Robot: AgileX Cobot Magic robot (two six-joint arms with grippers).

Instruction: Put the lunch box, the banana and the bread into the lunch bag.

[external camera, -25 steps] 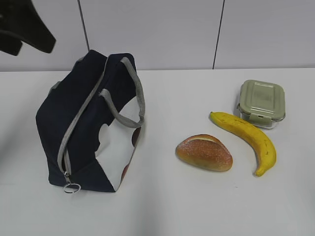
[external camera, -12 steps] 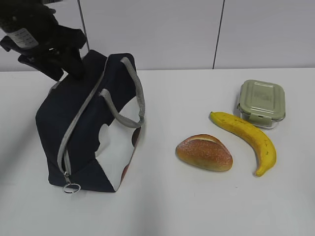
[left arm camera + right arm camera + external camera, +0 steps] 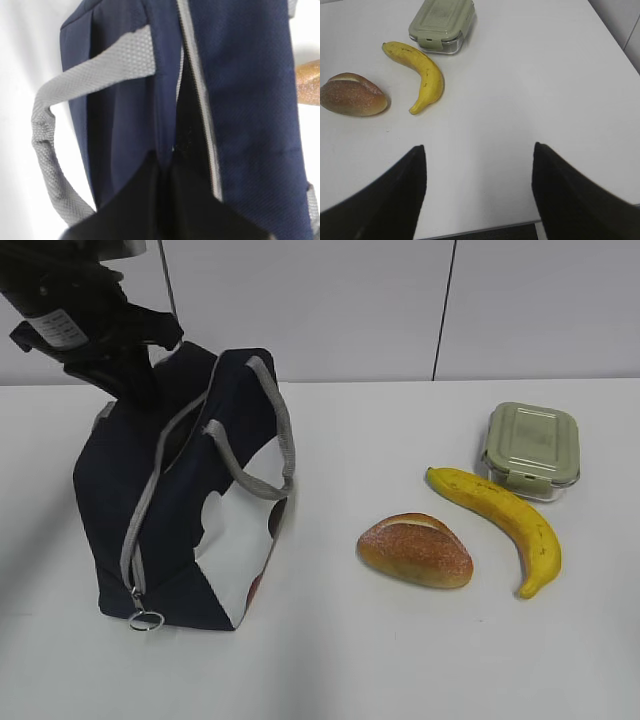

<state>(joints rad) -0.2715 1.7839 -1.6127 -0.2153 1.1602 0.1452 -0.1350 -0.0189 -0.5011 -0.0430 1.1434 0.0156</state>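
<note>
my left gripper (image 3: 135, 390) pinched closed at the lunch bag (image 3: 180, 500) zipper seam. right gripper (image 3: 477, 165) spread wide — bread (image 3: 352, 95), banana (image 3: 420, 75), lunch box (image 3: 441, 25) ahead.

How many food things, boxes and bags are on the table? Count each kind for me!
Food: 2, the banana and the bread
Boxes: 1, the lunch box with its green lid on
Bags: 1, the lunch bag
Total: 4
</note>
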